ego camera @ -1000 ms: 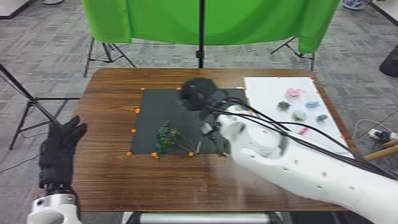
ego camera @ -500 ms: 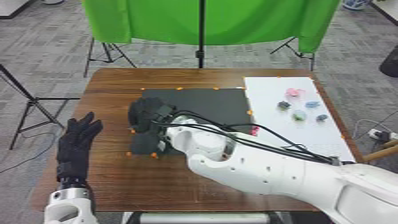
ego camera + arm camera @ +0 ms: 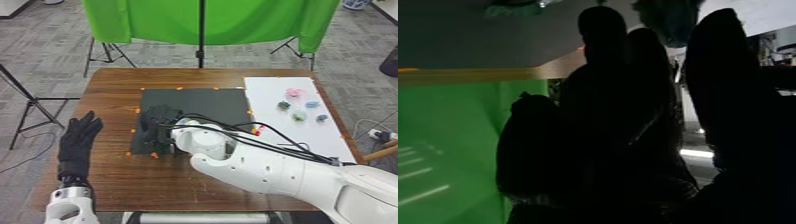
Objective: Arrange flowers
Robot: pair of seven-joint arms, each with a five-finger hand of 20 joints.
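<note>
My right hand (image 3: 160, 119) is over the left part of the dark mat (image 3: 213, 102), and hides most of the greenery there. In the right wrist view, the same right hand (image 3: 616, 95) is mostly closed, its fingers curled and the thumb apart. A dark green thing (image 3: 671, 20) lies near the fingertips, between fingers and thumb; whether they touch cannot be told. More green leaves (image 3: 513, 9) are farther off. On the white sheet (image 3: 311, 140) lie a pink flower (image 3: 294, 92), a pale green one (image 3: 298, 116) and several bluish ones. My left hand (image 3: 75, 150) is open, fingers straight.
A small red thing (image 3: 258, 130) shows beside my right arm, near the white sheet's left edge. My left hand is over the left side of the wooden table (image 3: 115, 185). A green cloth (image 3: 151, 22) hangs on stands behind the table.
The right hand has moved left and nearer, from the mat's middle to over the greenery, covering it. My left hand has shifted a little to the right.
</note>
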